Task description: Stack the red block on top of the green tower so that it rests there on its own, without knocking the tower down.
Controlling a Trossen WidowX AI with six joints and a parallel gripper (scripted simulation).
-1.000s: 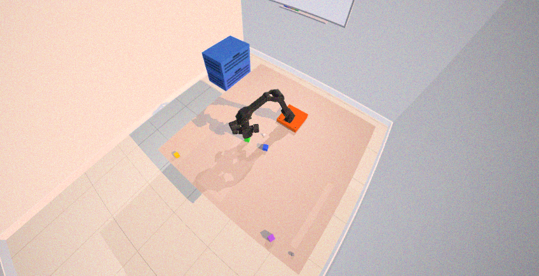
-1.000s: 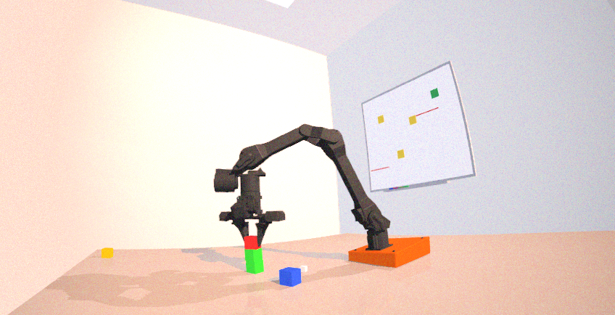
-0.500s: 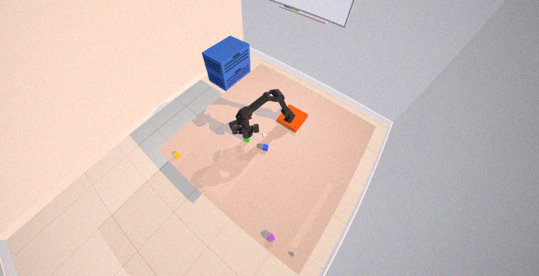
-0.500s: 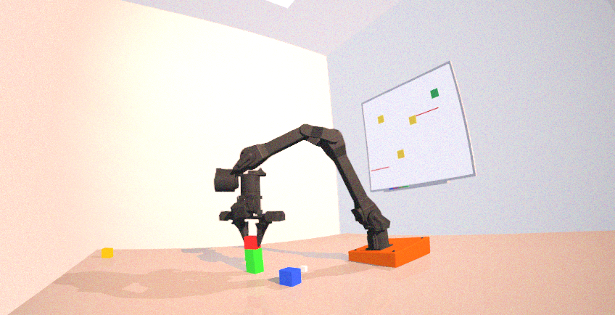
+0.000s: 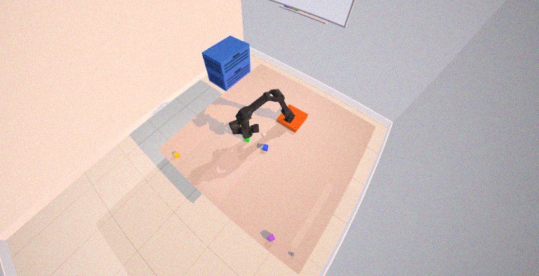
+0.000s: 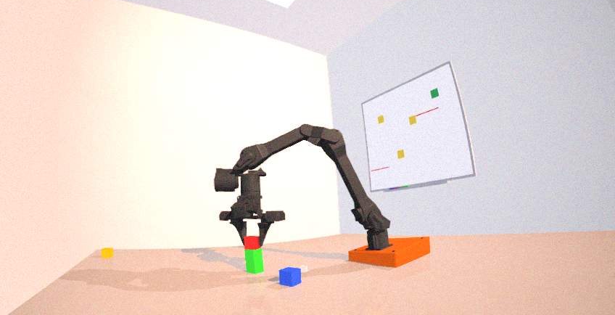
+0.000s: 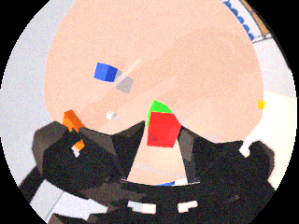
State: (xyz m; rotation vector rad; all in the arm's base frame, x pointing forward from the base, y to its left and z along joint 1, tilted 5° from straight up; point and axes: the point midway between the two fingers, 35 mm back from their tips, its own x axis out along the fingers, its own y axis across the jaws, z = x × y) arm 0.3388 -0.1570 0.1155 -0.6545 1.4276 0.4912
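The red block [image 6: 251, 242] [image 7: 163, 130] sits on top of the green tower [image 6: 254, 260] [image 7: 160, 107] [image 5: 246, 139], square with it in the exterior view. The tower stands upright on the mat. My gripper [image 6: 252, 237] [image 7: 161, 124] [image 5: 245, 135] points straight down over the stack, with one finger on each side of the red block. The fingers are opened and stand slightly apart from the block's sides. In the top view the arm hides the red block.
A blue block [image 6: 289, 276] [image 5: 265, 147] [image 7: 105, 73] and a tiny white cube [image 6: 303, 268] [image 5: 263, 134] lie close to the tower's right. A yellow block [image 6: 106, 252] [image 5: 176, 154] lies far left, a purple block [image 5: 271, 237] far off. The arm's orange base [image 6: 390, 253] [image 5: 293, 117] is to the right; a blue cabinet [image 5: 227, 62] stands in the corner.
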